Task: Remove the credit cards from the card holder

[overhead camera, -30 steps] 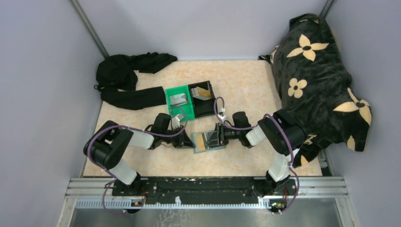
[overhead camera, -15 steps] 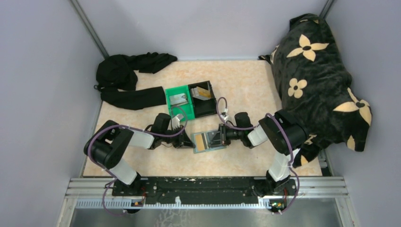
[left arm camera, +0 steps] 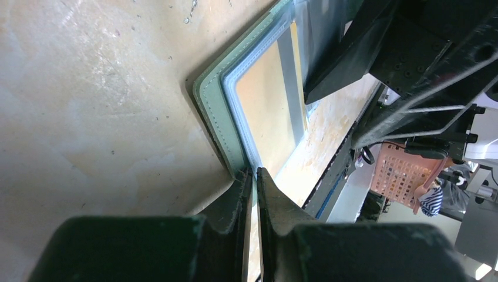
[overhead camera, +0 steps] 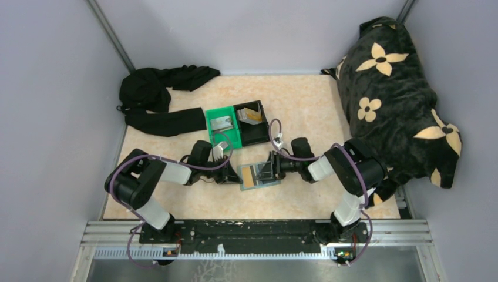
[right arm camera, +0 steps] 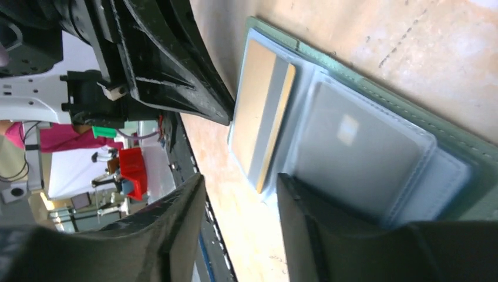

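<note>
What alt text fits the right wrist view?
Card holder lies open on the table, a tan-gold card with a grey stripe in one clear sleeve, a pale grey card in the next. The right pincer hangs open below; the left pincer pinches the opposite edge.

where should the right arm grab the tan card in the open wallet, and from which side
The tan card lies flat in a sleeve of the open wallet, so only an edge can be pinched. Probably take its long gold edge nearest the right fingers, coming in low along the table from that side, while the left fingers pin the wallet's edge.
</note>
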